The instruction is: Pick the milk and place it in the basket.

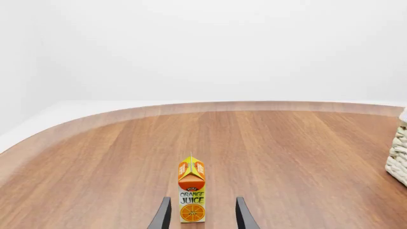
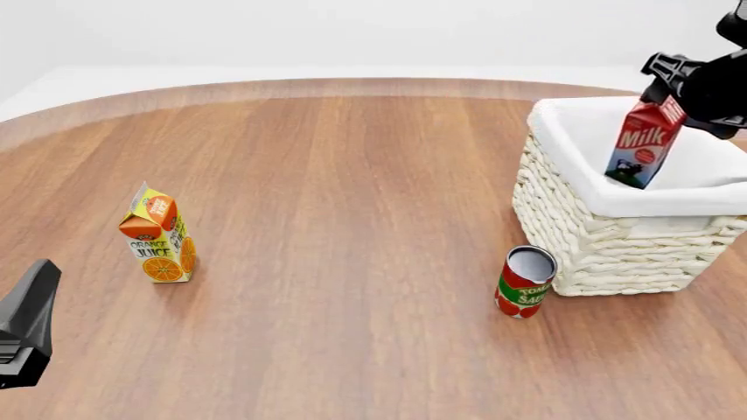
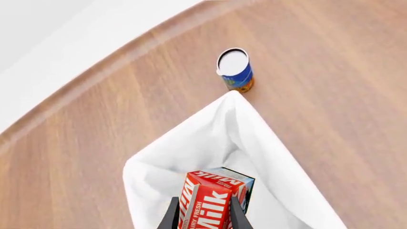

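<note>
The milk [image 2: 643, 143], a red-topped carton with a cow on its white-blue side, hangs tilted over the basket [image 2: 607, 236], its lower end down inside the white cloth lining. My right gripper [image 2: 674, 98] is shut on the carton's red top. In the right wrist view the milk [image 3: 213, 198] sits between the dark fingers [image 3: 170, 215] above the lining [image 3: 222, 138]. My left gripper [image 2: 30, 319] is low at the near left, open, with nothing between its fingers [image 1: 163, 214].
An orange juice carton [image 2: 157, 234] stands upright on the left of the table, ahead of the left gripper [image 1: 203, 200]. A red tomato can [image 2: 526, 282] stands against the basket's near left corner. A blue can [image 3: 234, 70] stands beyond the basket.
</note>
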Robot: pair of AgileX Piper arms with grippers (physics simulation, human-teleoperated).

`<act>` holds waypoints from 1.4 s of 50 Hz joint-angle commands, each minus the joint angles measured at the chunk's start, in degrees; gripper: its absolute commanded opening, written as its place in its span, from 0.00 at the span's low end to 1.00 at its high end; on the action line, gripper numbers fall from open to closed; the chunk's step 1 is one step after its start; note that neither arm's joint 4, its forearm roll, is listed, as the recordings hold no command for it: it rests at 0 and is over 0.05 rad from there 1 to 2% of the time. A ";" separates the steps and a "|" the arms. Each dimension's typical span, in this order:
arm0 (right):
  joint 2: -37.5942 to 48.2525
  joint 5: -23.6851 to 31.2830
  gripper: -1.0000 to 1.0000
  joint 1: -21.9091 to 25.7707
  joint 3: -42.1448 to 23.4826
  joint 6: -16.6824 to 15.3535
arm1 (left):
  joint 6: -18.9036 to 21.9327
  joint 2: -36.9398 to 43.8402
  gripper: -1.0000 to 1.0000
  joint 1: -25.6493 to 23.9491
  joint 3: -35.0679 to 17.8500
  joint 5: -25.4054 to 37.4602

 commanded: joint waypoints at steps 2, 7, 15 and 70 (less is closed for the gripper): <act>0.50 -1.53 0.00 0.22 -0.35 0.40 | 0.00 0.00 1.00 0.00 0.00 0.00; 0.90 -1.54 0.00 0.31 -0.72 0.49 | 0.00 0.00 1.00 0.00 0.00 0.00; 1.83 -2.43 0.00 0.46 -0.53 0.36 | 0.00 0.00 1.00 0.00 0.00 0.00; 6.72 -7.33 0.00 0.32 1.80 -0.63 | 0.00 0.00 1.00 0.00 0.00 0.00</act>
